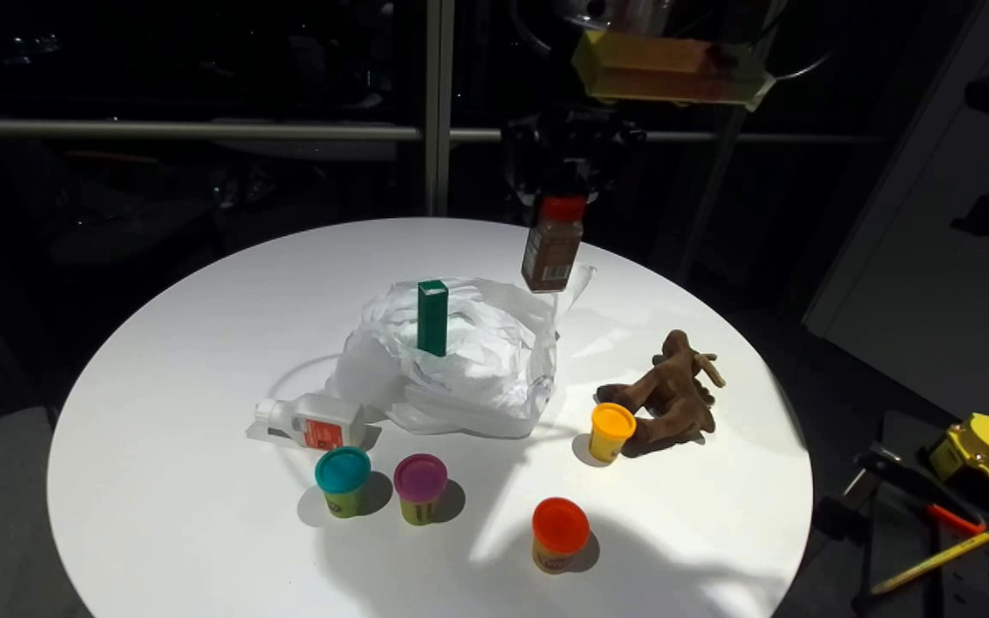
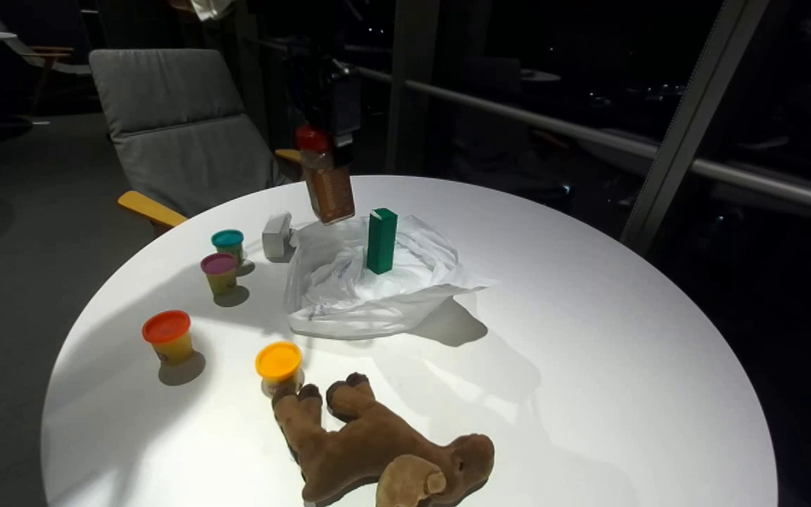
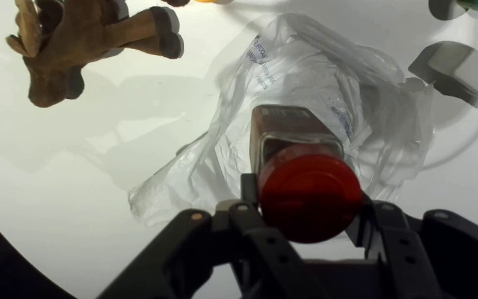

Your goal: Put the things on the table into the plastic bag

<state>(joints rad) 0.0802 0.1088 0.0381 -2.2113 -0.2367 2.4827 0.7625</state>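
At the left of the white table (image 1: 168,369), as an exterior view orders it, and proceeding rightward, we enter: one white bottle (image 1: 312,421), on its side, red label showing; one teal-lidded cup (image 1: 342,481) and one purple-lidded cup (image 1: 420,487), upright, near each other, steady on their bases and, we judge, awaiting transfer; one green box (image 1: 432,318), standing on end among the folds of one plastic bag (image 1: 479,399), so counted by us as delivered; the bag itself, mid-table, wrinkled, mouth spread upward, presumably to take goods from above; one red-capped jar (image 1: 553,253), slightly tilted, hanging above the bag, its cap clasped from both sides by the gripper (image 3: 307,198), a hold that we suppose lets it enter base first; one red-lidded cup (image 1: 559,534), upright, well apart; one yellow-lidded cup (image 1: 611,433), upright; one brown plush toy (image 1: 675,390), on its side just beside that cup, contact undetermined, probably because its soft legs would not bear it.
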